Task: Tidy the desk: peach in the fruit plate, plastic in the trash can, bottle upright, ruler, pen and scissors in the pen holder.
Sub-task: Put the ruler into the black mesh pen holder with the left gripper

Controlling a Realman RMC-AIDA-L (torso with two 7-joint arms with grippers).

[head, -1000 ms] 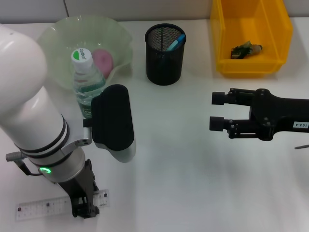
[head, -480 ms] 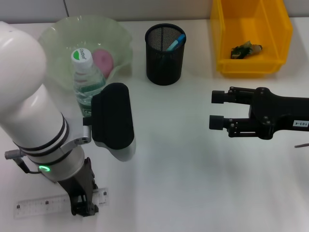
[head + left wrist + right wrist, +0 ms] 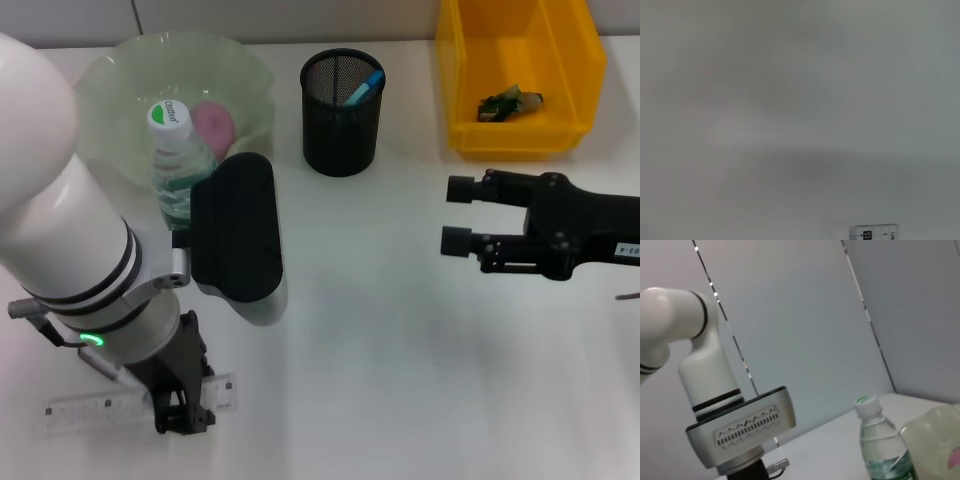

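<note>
A clear ruler (image 3: 110, 412) lies along the desk's near left edge, and its numbered end (image 3: 874, 232) shows in the left wrist view. My left gripper (image 3: 180, 415) points down and is shut on the ruler near its right end. My right gripper (image 3: 458, 215) hovers open over the middle right of the desk with nothing between its fingers. The bottle (image 3: 178, 160) (image 3: 881, 450) stands upright by the green fruit plate (image 3: 120, 75) (image 3: 935, 437). A pink peach (image 3: 212, 122) lies in the plate. A blue pen (image 3: 366, 86) stands in the black mesh pen holder (image 3: 342, 125). Crumpled plastic (image 3: 510, 102) lies in the yellow trash can (image 3: 520, 140). The scissors are out of view.
My left arm's white forearm (image 3: 60, 230) and black wrist housing (image 3: 235, 240) hide part of the desk in front of the bottle. A thin dark tip (image 3: 628, 297) shows at the right edge; what it is cannot be told.
The ruler has shifted right and away from the near edge together with my left gripper. My right gripper has drawn back slightly to the right and farther from me.
</note>
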